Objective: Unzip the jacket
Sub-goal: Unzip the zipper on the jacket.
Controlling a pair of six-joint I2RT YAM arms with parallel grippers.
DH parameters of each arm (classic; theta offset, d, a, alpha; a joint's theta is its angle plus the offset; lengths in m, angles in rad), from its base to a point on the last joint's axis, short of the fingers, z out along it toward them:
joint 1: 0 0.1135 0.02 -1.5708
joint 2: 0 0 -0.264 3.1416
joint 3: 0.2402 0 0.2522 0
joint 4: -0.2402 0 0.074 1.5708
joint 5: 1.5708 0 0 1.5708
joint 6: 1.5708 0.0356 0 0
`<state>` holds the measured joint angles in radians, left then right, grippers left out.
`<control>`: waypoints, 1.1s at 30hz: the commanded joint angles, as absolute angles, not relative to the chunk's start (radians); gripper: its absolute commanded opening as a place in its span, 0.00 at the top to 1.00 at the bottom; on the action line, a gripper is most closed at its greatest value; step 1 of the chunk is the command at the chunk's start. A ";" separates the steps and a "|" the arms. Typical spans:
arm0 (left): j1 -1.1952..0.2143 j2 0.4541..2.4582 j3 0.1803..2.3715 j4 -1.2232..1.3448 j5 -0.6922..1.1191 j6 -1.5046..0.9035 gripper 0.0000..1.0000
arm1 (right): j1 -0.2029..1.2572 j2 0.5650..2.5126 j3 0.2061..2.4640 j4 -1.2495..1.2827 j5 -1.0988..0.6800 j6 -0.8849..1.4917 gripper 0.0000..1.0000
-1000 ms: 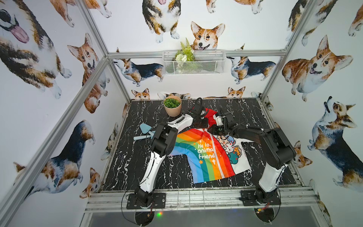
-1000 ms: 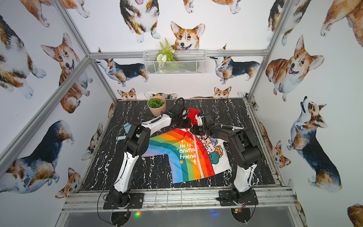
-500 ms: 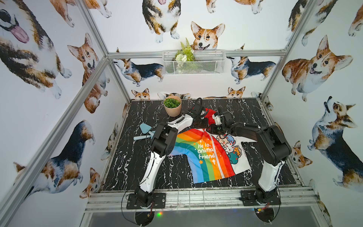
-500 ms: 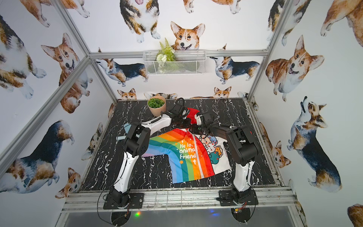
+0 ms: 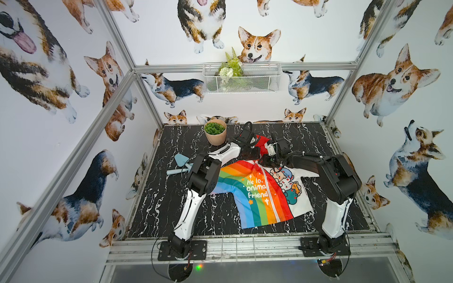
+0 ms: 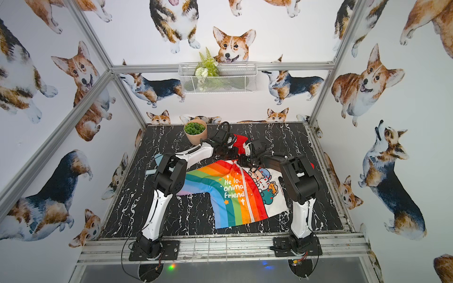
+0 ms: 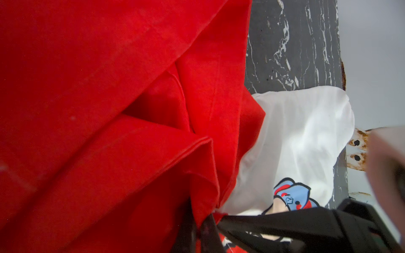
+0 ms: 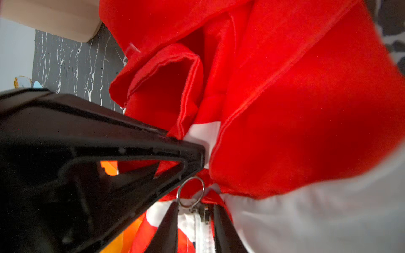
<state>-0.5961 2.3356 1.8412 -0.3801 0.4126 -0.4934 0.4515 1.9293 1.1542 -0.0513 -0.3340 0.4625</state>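
softly creased thin jacket (image 5: 257,196)

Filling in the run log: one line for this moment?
left gripper: shut on jacket collar | right gripper: open, straddling zipper top | zipper: closed

Sat on flat black base plates (image 5: 199,248) at the near edge of the surface. Wore glossy white shells on left arm (image 5: 190,210) and right arm (image 5: 335,215), with boxy black housings at the elbows. Carried black cables (image 5: 294,154) bound with pale ties. Ended in a black, hollow-framed wedge at left end effector (image 8: 195,157).
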 commanded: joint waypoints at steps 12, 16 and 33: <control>-0.595 2.322 1.836 -0.358 0.429 -0.499 1.00 | 0.451 1.922 1.161 -0.087 -0.248 0.445 0.95; -0.594 2.320 1.834 -0.359 0.427 -0.498 1.00 | 0.452 1.913 1.156 -0.088 -0.239 0.445 1.00; -0.574 2.318 1.822 -0.352 0.423 -0.502 1.00 | 0.451 1.843 1.061 -0.060 -0.320 0.423 1.00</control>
